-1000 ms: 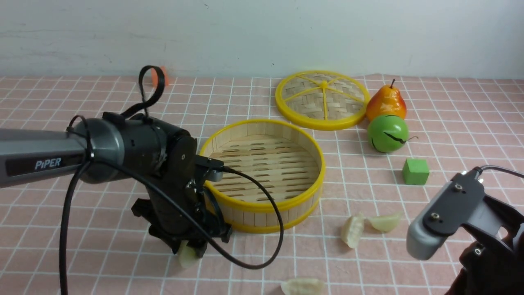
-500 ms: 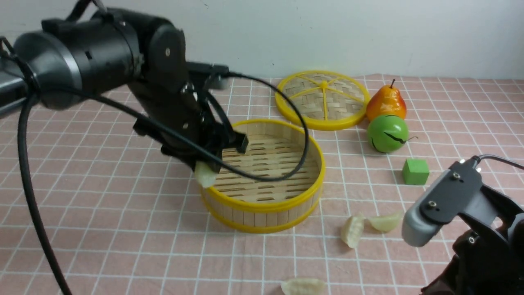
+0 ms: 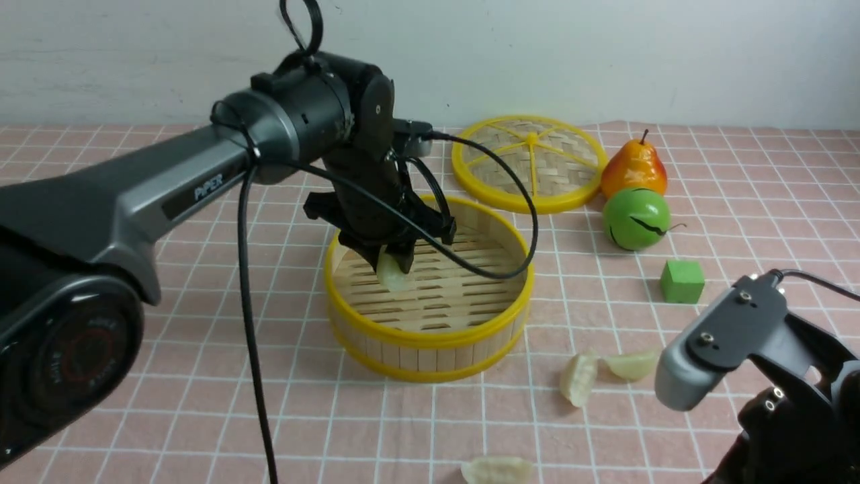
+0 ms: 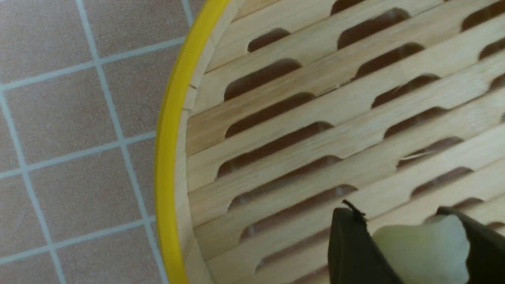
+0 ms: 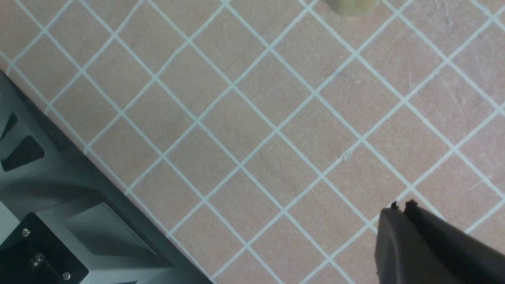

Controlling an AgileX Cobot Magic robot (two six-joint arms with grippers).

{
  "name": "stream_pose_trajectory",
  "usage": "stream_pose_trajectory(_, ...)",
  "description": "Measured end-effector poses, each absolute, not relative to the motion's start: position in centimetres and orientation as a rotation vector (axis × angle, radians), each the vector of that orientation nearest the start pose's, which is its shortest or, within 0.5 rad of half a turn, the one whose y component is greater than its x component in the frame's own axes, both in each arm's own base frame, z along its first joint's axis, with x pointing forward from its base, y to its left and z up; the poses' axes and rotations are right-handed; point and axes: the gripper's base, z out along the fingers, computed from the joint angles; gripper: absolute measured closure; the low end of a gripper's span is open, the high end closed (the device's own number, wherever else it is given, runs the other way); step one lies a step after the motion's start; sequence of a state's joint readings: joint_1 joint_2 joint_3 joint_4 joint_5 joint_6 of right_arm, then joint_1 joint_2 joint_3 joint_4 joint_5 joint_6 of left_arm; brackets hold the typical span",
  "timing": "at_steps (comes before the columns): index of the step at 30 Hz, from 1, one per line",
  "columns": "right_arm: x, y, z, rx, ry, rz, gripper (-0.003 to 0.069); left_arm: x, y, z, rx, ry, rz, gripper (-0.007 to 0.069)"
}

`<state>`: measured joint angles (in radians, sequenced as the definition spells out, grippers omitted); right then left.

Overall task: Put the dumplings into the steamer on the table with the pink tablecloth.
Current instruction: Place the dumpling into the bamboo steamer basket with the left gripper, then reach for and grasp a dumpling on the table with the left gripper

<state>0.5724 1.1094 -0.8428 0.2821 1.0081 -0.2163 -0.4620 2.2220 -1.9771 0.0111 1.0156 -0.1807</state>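
The steamer (image 3: pixel 430 336), a round bamboo basket with yellow rims, stands mid-table on the pink tablecloth (image 3: pixel 168 376). My left gripper (image 3: pixel 393 265) hangs over its slatted bottom (image 4: pixel 315 118), shut on a pale dumpling (image 3: pixel 392 274) (image 4: pixel 422 252) that pokes out below the fingers. Two more dumplings (image 3: pixel 579 378) (image 3: pixel 631 364) lie right of the steamer, and one (image 3: pixel 497 470) sits at the front edge of the view. My right gripper (image 5: pixel 400 207) is shut and empty above bare cloth at the front right; the front view shows only its arm (image 3: pixel 752 349).
The woven steamer lid (image 3: pixel 529 163) lies flat behind the steamer. A pear (image 3: pixel 633 168), a green round fruit (image 3: pixel 636 218) and a green cube (image 3: pixel 682 281) stand to the right. The left arm's cable (image 3: pixel 255 349) hangs down to the cloth.
My left gripper has lifted the dumpling from the cloth in front of the steamer and carried it over the rim to above the slats. The right arm has barely shifted.
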Motion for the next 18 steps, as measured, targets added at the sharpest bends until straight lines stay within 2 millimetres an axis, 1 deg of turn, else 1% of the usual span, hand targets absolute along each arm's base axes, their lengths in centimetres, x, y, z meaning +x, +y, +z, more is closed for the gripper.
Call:
stream_pose_trajectory(1, 15.1, 12.3, 28.8, -0.935, 2.622, 0.463, 0.0638, 43.9, -21.7, 21.7, 0.398, 2.736, -0.146, 0.0377)
stream_pose_trajectory(3, 15.1, 12.3, 28.8, -0.936, 2.624, 0.463, 0.0638, 44.0, -21.7, 21.4, 0.402, 2.738, -0.136, 0.0346)
stream_pose_trajectory(4, 15.1, 12.3, 28.8, -0.941, 2.622, 0.462, 0.0638, 44.1, -21.7, 21.5, 0.402, 2.733, -0.133, 0.0294)
stream_pose_trajectory(5, 15.1, 12.3, 28.8, -0.948, 2.617, 0.46, 0.0638, 44.1, -21.7, 21.7, 0.402, 2.732, -0.134, 0.0272)
stream_pose_trajectory(7, 15.2, 12.3, 28.8, -0.979, 2.594, 0.449, 0.0635, 44.1, -21.7, 22.8, 0.401, 2.737, -0.129, 0.0183)
stream_pose_trajectory(8, 15.2, 12.3, 28.9, -0.99, 2.584, 0.445, 0.0634, 44.1, -21.7, 23.2, 0.401, 2.74, -0.128, 0.017)
stream_pose_trajectory(9, 15.3, 12.3, 28.9, -1.012, 2.566, 0.434, 0.0631, 43.9, -21.6, 24.3, 0.4, 2.749, -0.124, 0.0133)
stream_pose_trajectory(11, 15.5, 12.4, 29.1, -1.035, 2.528, 0.418, 0.0628, 43.5, -21.4, 26.2, 0.397, 2.742, -0.126, 0.0109)
stream_pose_trajectory(13, 16.0, 12.6, 29.8, -1.062, 2.478, 0.404, 0.0624, 42.8, -21.0, 29.7, 0.386, 2.687, -0.151, 0.0095)
stream_pose_trajectory(14, 16.0, 12.6, 29.8, -1.068, 2.473, 0.401, 0.0623, 42.7, -21.0, 30.0, 0.385, 2.681, -0.155, 0.0095)
stream_pose_trajectory(15, 16.5, 12.8, 30.3, -1.078, 2.447, 0.395, 0.0618, 41.7, -20.6, 33.1, 0.373, 2.619, -0.197, 0.0099)
stream_pose_trajectory(18, 17.4, 13.4, 31.2, -1.077, 2.422, 0.396, 0.0612, 39.6, -20.1, 37.3, 0.391, 2.541, -0.288, 0.0125)
